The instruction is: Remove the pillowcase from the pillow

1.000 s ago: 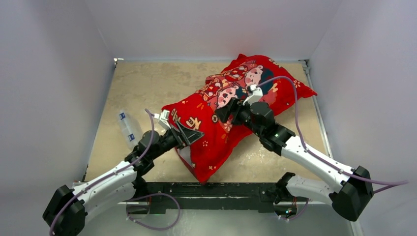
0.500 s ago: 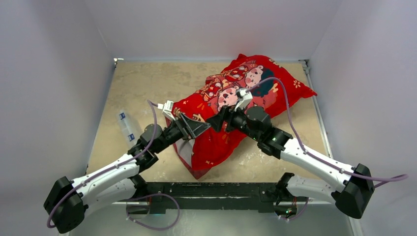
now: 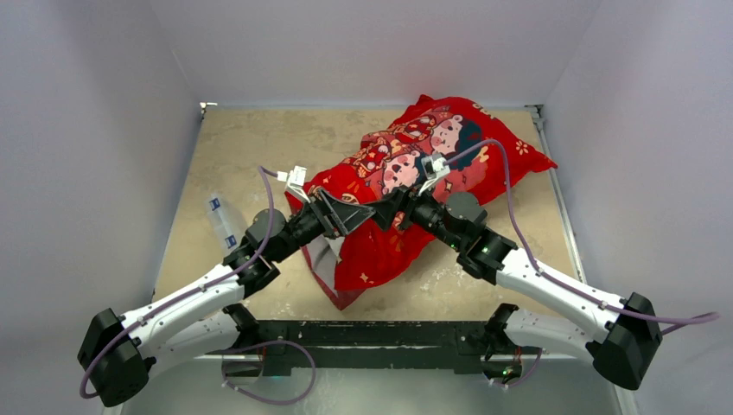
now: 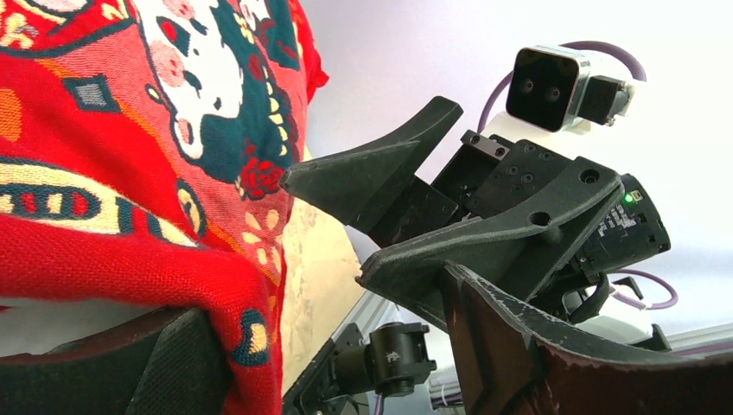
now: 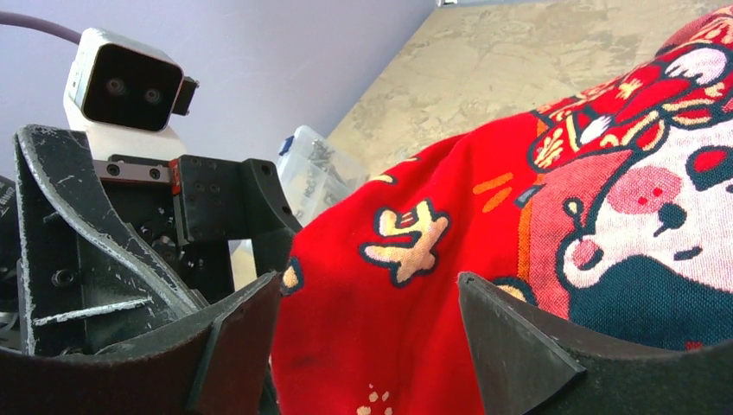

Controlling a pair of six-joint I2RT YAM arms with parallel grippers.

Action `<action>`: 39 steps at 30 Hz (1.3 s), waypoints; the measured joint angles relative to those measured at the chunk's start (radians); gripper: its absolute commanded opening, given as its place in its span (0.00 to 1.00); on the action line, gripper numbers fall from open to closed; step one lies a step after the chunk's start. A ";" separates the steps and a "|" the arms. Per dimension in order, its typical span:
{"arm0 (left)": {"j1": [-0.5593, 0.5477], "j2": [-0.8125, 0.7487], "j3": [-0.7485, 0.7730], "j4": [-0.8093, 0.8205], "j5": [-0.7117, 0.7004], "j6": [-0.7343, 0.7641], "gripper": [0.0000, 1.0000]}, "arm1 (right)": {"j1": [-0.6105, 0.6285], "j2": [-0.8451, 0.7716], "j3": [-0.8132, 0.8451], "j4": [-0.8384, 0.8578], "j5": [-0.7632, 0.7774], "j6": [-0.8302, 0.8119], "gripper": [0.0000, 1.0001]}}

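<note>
The red pillowcase (image 3: 406, 186), printed with cartoon children, lies diagonally from the far right corner toward the near middle. It still covers the pillow, of which only a pale patch (image 3: 321, 258) shows at the open near end. My left gripper (image 3: 350, 214) and right gripper (image 3: 389, 209) meet almost tip to tip over the lower half. In the left wrist view the left gripper (image 4: 320, 298) is open, with red cloth (image 4: 130, 242) draped over its left finger. The right gripper (image 5: 367, 281) is open and straddles a bulge of the pillowcase (image 5: 389, 328).
A clear plastic container (image 3: 223, 226) lies on the tan table (image 3: 259, 147) to the left of the left arm. Lilac walls close in the table on three sides. A black rail (image 3: 372, 333) runs along the near edge.
The left gripper rose and moved right; the right gripper moved left to meet it. The pillowcase's near end has drawn slightly back from the front edge.
</note>
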 measured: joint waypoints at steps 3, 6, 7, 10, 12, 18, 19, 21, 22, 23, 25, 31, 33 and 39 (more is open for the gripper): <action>0.000 -0.003 -0.001 -0.011 -0.015 -0.003 0.80 | -0.002 0.018 -0.015 0.042 0.002 0.002 0.80; 0.000 -0.023 -0.017 -0.003 -0.037 -0.011 0.80 | 0.006 0.040 -0.023 0.047 0.000 0.011 0.84; 0.000 -0.035 -0.030 -0.001 -0.045 -0.013 0.80 | 0.014 0.046 -0.028 0.043 0.002 0.021 0.84; 0.000 -0.086 -0.076 0.002 -0.079 -0.023 0.81 | 0.027 0.043 -0.043 0.008 0.017 0.051 0.84; 0.000 -0.126 -0.113 0.002 -0.101 -0.032 0.81 | 0.029 0.029 -0.053 0.001 0.024 0.061 0.84; 0.000 -0.137 -0.147 0.009 -0.126 -0.043 0.81 | 0.029 0.000 -0.065 0.056 -0.040 0.029 0.84; 0.000 -0.122 -0.142 0.011 -0.126 -0.044 0.81 | 0.029 0.002 -0.067 0.069 -0.060 0.017 0.84; 0.000 -0.078 -0.121 0.021 -0.121 -0.043 0.81 | 0.029 0.009 -0.076 0.092 -0.092 0.002 0.84; 0.000 -0.058 -0.111 0.028 -0.115 -0.043 0.81 | 0.029 0.013 -0.080 0.103 -0.109 -0.005 0.84; 0.000 -0.036 -0.100 0.035 -0.107 -0.043 0.81 | 0.029 0.019 -0.084 0.113 -0.123 -0.010 0.84; 0.000 0.001 -0.081 0.055 -0.095 -0.044 0.81 | 0.029 0.035 -0.094 0.137 -0.151 -0.019 0.84; 0.000 0.037 -0.071 0.136 -0.066 -0.059 0.82 | 0.029 0.103 -0.124 0.196 -0.182 -0.031 0.82; 0.000 0.037 -0.071 0.158 -0.061 -0.065 0.82 | 0.029 0.126 -0.137 0.207 -0.174 -0.030 0.73; 0.000 0.033 -0.074 0.182 -0.049 -0.084 0.82 | 0.029 0.150 -0.153 0.230 -0.140 -0.008 0.05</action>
